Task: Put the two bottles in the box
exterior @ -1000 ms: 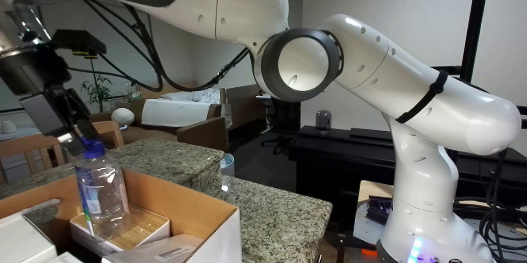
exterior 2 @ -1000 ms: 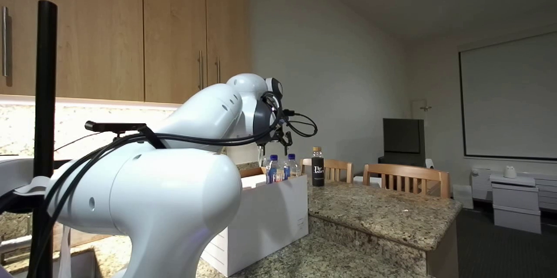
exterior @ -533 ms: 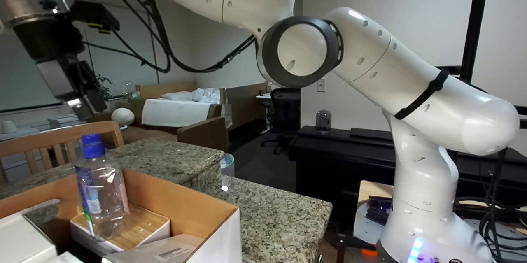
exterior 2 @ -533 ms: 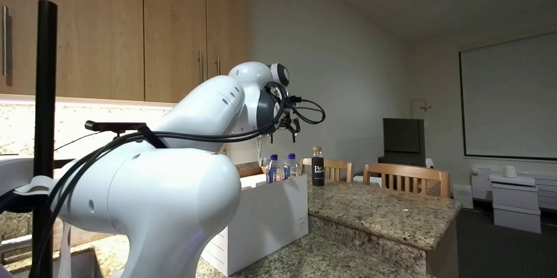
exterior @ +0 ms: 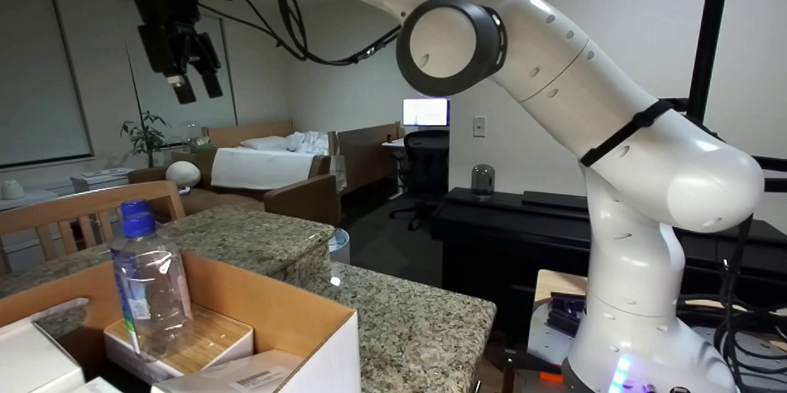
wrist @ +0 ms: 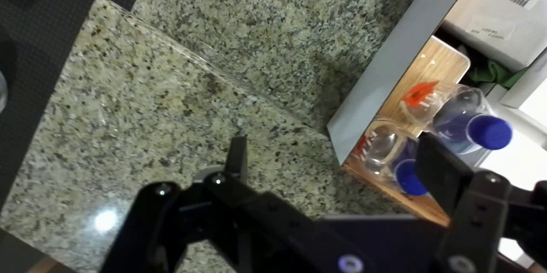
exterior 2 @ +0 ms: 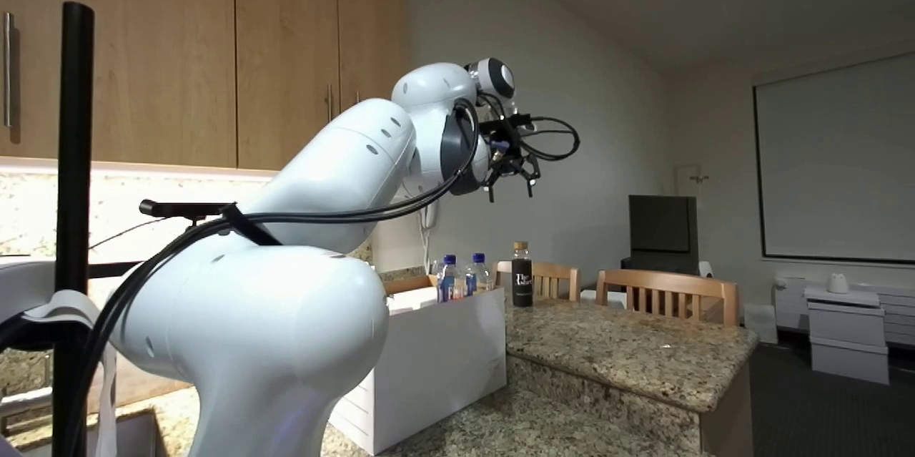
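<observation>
1. Raised since the earlier frame, my gripper [exterior: 200,94] hangs with jaws wide apart, holding nothing.
2. Two bottles [wrist: 455,122] stand in one box [exterior 2: 442,364], below my gripper and to one side.
3. Green cloth [wrist: 495,73] inside shows only in the wrist view; one lit screen [exterior: 425,112] only in an exterior view.

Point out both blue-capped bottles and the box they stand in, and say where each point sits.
Upper blue-capped bottle [wrist: 455,118], wrist view: body, below the cap.
Lower blue-capped bottle [wrist: 390,152], wrist view: body, below the cap.
Box [exterior 2: 437,365], in an exterior view: white outer wall.
</observation>
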Controlling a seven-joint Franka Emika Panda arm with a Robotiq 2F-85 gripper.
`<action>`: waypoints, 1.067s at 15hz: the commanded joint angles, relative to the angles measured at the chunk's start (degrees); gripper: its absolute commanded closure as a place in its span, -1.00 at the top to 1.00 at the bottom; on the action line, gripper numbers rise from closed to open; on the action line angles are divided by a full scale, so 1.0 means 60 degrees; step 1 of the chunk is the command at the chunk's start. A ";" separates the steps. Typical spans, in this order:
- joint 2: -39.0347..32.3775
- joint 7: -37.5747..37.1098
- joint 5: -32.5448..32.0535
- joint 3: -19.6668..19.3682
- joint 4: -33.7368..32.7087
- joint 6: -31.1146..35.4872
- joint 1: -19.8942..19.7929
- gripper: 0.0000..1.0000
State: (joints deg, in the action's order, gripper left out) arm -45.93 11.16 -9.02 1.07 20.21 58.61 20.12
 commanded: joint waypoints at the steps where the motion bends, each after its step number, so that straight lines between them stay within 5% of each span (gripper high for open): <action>1: 0.0502 -0.1041 0.0246 -0.0138 0.0104 -0.0111 -0.0633 1.00; 12: 0.1317 -0.2874 0.0698 -0.0273 0.0032 0.0353 -0.2358 1.00; 16: 0.1313 -0.2507 0.0539 -0.0387 0.0140 0.0332 -0.2321 1.00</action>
State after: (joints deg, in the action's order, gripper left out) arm -38.64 -4.02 -6.15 -0.78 20.05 60.21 6.13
